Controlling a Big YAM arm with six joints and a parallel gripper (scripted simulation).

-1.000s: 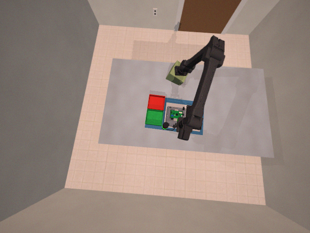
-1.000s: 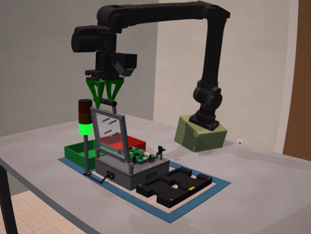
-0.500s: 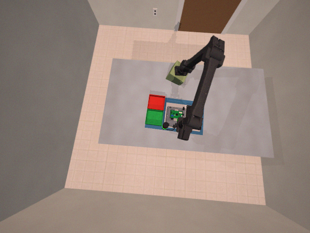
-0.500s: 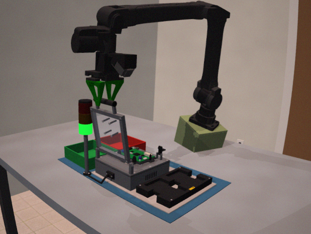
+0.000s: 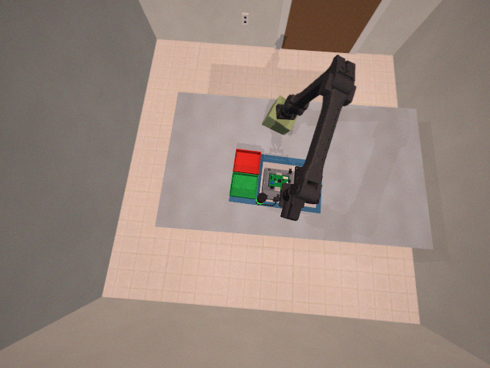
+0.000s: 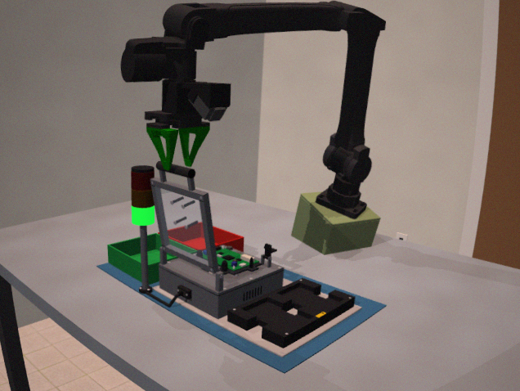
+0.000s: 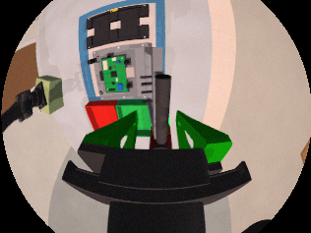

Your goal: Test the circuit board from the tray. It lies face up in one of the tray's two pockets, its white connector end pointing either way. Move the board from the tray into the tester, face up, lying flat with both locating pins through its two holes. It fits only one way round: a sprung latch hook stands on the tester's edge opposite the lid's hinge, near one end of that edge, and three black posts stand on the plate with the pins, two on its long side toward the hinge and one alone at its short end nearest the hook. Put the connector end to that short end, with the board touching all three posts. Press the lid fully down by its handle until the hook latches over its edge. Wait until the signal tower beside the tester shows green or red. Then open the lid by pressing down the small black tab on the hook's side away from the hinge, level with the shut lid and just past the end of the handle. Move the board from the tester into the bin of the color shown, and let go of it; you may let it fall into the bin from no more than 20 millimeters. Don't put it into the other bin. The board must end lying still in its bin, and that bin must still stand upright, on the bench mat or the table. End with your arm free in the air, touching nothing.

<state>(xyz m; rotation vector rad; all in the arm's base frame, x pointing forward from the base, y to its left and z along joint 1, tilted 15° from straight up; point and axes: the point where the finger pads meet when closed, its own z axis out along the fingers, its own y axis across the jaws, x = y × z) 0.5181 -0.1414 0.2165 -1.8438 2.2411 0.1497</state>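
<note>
The green circuit board (image 6: 233,260) (image 5: 276,180) (image 7: 115,75) lies face up on the plate of the grey tester (image 6: 235,289). The tester's clear lid (image 6: 157,209) (image 7: 160,100) stands open, nearly upright, with its black handle (image 6: 176,170) at the top. My gripper (image 6: 179,164) (image 7: 156,115) points straight down, open, with one green finger on each side of the handle, its tips at the handle's height. The signal tower (image 6: 142,214) (image 5: 260,199) beside the tester shows green. The green bin (image 6: 126,252) (image 5: 244,185) and the red bin (image 6: 226,239) (image 5: 247,161) stand behind the tester.
The black tray (image 6: 293,311) (image 7: 124,25) lies in front of the tester, both pockets bare. The latch hook (image 6: 267,251) stands at the tester's far corner. All stand on a blue mat (image 6: 285,361). The arm's olive base block (image 6: 336,226) (image 5: 279,120) sits behind.
</note>
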